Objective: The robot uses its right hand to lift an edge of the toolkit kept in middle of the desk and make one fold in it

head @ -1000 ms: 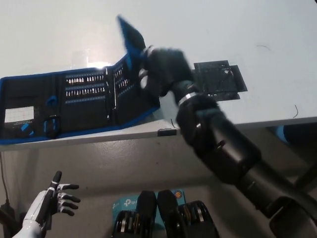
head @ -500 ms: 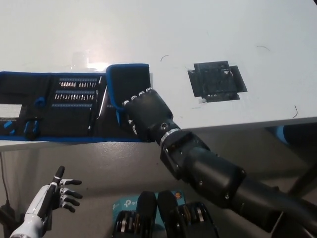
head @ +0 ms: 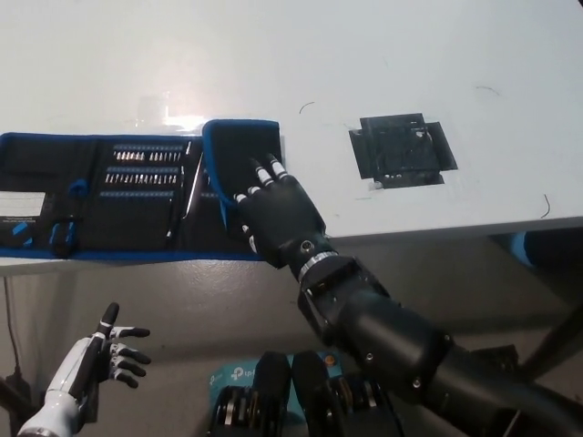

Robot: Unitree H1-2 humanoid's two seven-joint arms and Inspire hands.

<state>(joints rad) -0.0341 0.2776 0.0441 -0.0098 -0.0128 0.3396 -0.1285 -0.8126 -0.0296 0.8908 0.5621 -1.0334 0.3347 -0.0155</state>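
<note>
Down in the lower left corner of the frame the white left hand [head: 107, 350] is just hanging out below the desk edge, fingers spread apart, holding nothing, well away from everything on the desk. Moving up, the black right arm [head: 401, 341] comes in from the bottom right and runs diagonally up toward the middle of the frame, ending in the right hand [head: 273, 208], which lies palm down on the toolkit [head: 118, 196]. Its fingers [head: 266, 173] are stretched out flat and a bit apart, not gripping anything, just pressing on top of the folded flap [head: 239, 146]. That flap is the right end panel of the toolkit, turned over to the left so its plain black back with blue trim faces up, lying on top of the section next to it. The toolkit itself sits at the left-centre of the frame, right along the near edge of the white desk [head: 364, 55], and runs off the left side of the picture. The part that's open shows rows of small bits [head: 141, 162] in the middle and a white label [head: 18, 202] at far left. Further right and a bit higher, there's a dark square patch [head: 402, 148] on the desk, well apart from the toolkit.
</note>
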